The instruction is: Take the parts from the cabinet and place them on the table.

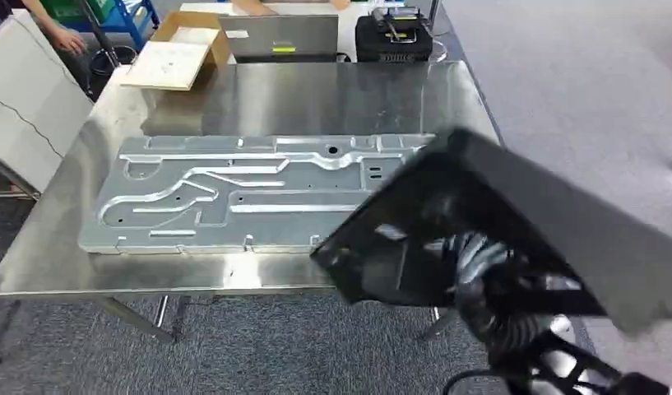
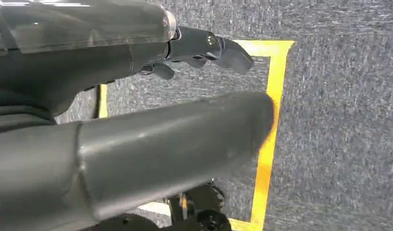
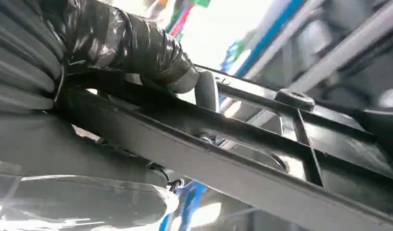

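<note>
Black plastic, ribbed and frame-like – the part point(image 1: 513, 230) hangs tilted over the steel table's point(image 1: 316, 99) near right corner, gripped by the right hand point(image 3: 136, 53). A stamped metal panel point(image 1: 250, 193) lies flat on the table. Left hand point(image 2: 204, 48) hangs over carpet, fingers apart – holding nothing.

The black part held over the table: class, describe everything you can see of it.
The black part is a large, flat, dark panel that looks like moulded plastic, with raised ribs and open cut-outs on its underside. It hangs tilted over the near right corner of the steel table, overlapping the right end of the grey metal panel in the head view. The right robot hand grips its ribbed frame.
</note>
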